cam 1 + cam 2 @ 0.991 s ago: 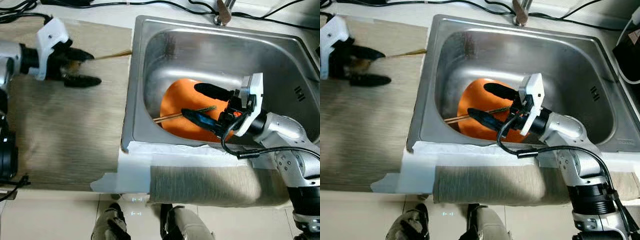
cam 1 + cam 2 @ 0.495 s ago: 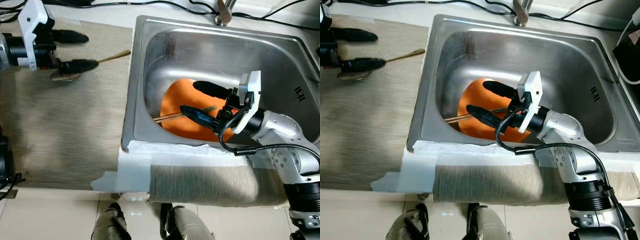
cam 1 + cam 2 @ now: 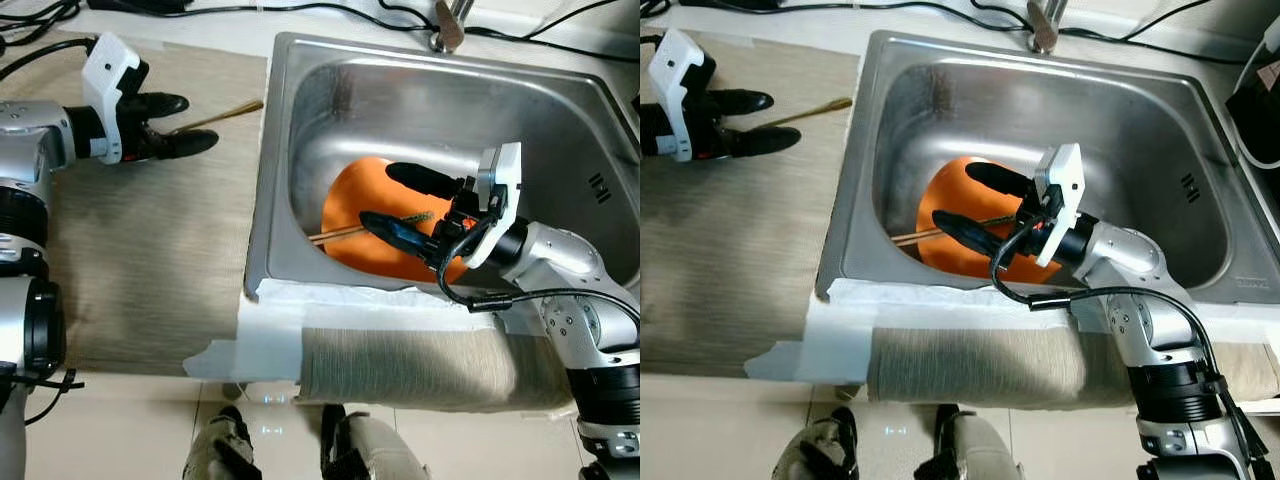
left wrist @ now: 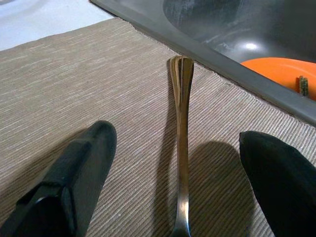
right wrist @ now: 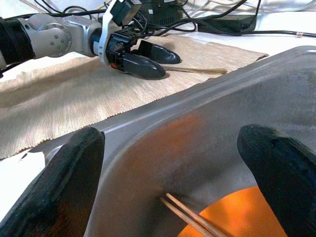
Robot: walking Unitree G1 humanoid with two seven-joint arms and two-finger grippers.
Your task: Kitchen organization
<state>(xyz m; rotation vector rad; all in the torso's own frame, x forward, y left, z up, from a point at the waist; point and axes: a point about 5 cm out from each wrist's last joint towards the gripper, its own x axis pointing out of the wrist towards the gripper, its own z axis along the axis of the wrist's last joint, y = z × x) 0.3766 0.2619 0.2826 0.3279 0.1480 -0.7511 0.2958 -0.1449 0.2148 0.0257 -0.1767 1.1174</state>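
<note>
Our left gripper [image 3: 185, 122] rests on the mat [image 3: 140, 260] with its fingers apart, the brass spoon [image 4: 180, 148] lying between them, handle pointing toward the sink [image 3: 300, 110]. Our right gripper [image 3: 400, 205] is inside the sink, fingers spread over the orange plate [image 3: 355, 195], with the chopsticks [image 3: 335, 236] just beside its lower finger.

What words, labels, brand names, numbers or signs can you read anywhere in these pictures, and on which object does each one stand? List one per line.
None: no readable text stands on anything here.
The sink, the orange plate, the woven mat and the gold spoon carry no lettering.
The left gripper and right gripper show no printed marks.
</note>
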